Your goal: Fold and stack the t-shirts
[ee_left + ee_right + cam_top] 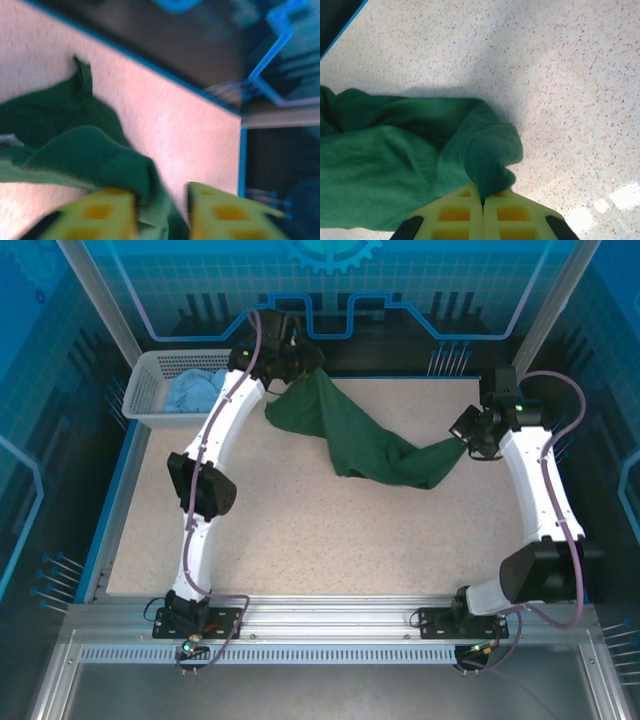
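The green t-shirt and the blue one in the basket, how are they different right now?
The green t-shirt is dark and pulled out over the table, gripped by the right gripper. The blue t-shirt is pale, bunched in the basket, and no gripper holds it. Both are unfolded.

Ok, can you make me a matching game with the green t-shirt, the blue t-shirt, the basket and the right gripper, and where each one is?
Things:
1. green t-shirt
2. blue t-shirt
3. basket
4. right gripper

Places or states:
A. inside the basket
B. at the far left corner of the table
C. shut on one end of the green cloth
D. draped across the table

Pairs: 1-D, 2-A, 3-B, 4-C.
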You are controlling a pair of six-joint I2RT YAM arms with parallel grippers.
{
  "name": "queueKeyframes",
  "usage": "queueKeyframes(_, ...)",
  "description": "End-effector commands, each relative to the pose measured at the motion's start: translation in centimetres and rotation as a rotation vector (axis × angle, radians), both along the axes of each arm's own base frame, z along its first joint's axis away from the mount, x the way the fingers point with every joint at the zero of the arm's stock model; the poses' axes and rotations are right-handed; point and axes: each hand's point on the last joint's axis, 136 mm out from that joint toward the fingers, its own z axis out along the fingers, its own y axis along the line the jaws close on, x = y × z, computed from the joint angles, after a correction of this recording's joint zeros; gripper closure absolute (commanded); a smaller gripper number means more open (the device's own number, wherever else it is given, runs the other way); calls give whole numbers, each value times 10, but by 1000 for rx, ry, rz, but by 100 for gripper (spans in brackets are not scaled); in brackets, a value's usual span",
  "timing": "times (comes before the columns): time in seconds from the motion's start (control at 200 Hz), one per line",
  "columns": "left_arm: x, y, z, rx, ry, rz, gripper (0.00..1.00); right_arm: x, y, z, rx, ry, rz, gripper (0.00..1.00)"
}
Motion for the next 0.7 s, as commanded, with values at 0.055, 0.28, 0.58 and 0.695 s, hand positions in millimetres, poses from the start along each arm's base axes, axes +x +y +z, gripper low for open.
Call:
queueKeyframes(0.055,8,14,-102,54,255,81,15,3,-19,-31,0,153,-86,100)
queueKeyframes(0.28,-50,44,-128,241,403,49,20,8,-29,-45,-2,191,-126,100)
queueKeyframes(0.58,-152,-7,-186,-15,604,-50,61,5,-28,-63,24,218,-126,100)
queueKeyframes(0.695,-158,-33,-203,-145,630,-85,52,5,-26,-65,37,215,-117,100)
